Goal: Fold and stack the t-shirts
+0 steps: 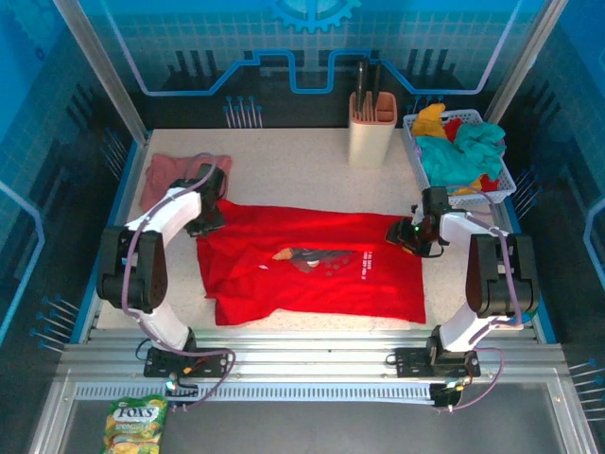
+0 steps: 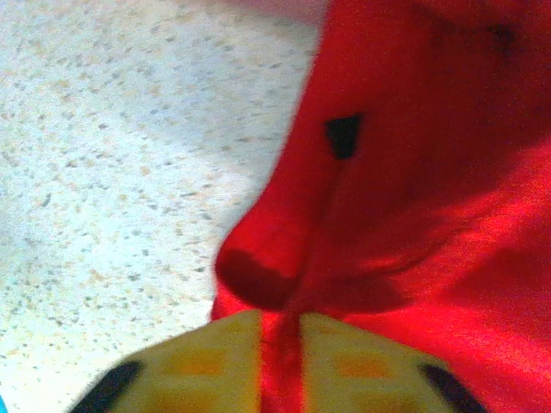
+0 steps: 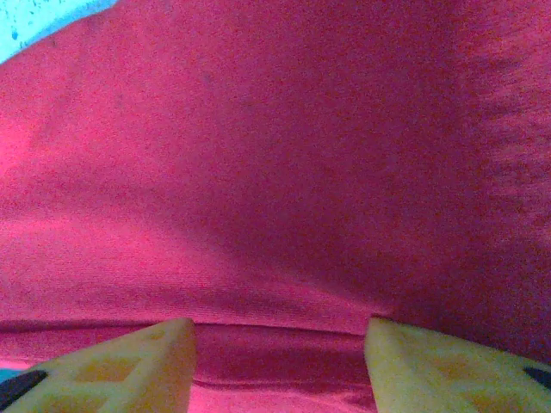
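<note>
Spread t-shirt [image 1: 312, 270] lies mid-desk [image 1: 284, 170], centre of frame. 2nd t-shirt [image 1: 175, 172] bunched upper left, just behind it. Utensil holder [image 1: 371, 128] upper centre at back edge; basket [image 1: 504, 182] w/ clothes [image 1: 454, 151] upper right, beside it. L claw [image 1: 204, 223] at shirt's upper-left corner, R claw [image 1: 405, 234] at upper-right edge. Snack bag [image 1: 135, 423] lower left, off desk.

Both arms reach forward with elbows bent. The left gripper [image 2: 280, 325] has its fingers nearly together, pinching a fold of the red t-shirt [image 2: 430, 172] — the right gripper [image 3: 277, 327] sits low, fingers about half open.
</note>
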You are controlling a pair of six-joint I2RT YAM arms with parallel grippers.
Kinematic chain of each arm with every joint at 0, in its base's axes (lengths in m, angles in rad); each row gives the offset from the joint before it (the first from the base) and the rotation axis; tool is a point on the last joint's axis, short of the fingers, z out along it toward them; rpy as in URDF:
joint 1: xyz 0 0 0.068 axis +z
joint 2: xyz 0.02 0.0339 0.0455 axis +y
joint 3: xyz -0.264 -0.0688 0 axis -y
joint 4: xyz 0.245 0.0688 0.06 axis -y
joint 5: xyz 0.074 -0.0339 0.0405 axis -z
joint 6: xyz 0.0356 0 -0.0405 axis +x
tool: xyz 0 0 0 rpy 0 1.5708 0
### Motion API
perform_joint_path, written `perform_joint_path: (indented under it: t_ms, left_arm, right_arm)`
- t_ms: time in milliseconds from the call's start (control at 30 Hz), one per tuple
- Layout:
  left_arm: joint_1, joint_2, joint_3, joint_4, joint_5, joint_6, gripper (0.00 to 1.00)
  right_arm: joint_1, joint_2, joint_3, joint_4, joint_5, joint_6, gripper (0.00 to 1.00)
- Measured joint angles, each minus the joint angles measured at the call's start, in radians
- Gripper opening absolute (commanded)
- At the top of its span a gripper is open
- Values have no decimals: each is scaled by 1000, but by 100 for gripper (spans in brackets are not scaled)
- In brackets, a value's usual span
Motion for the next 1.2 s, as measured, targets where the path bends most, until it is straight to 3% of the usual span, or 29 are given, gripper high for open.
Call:
perform_joint_path:
  t_ms: [167,433,700,867,1200]
  left_arm:
    - [51,12,-60,47,91,-47,50]
    - [50,-18,-61,118,155,-80,55]
    - [50,-24,42,172,187,-76,59]
    - [50,-21,47,192,207,-76,59]
    - [50,-18,46,211,224,-50,59]
  right_arm:
    - [0,0,0,0,0,-3,56]
    - [-23,-7,0,-10,4,-11,56]
    - [-92,-93,40,-72,62,-32,71]
    - [-101,-82,103,-76,98,-43,73]
    - [-106,123,187,-83,136,-59,46]
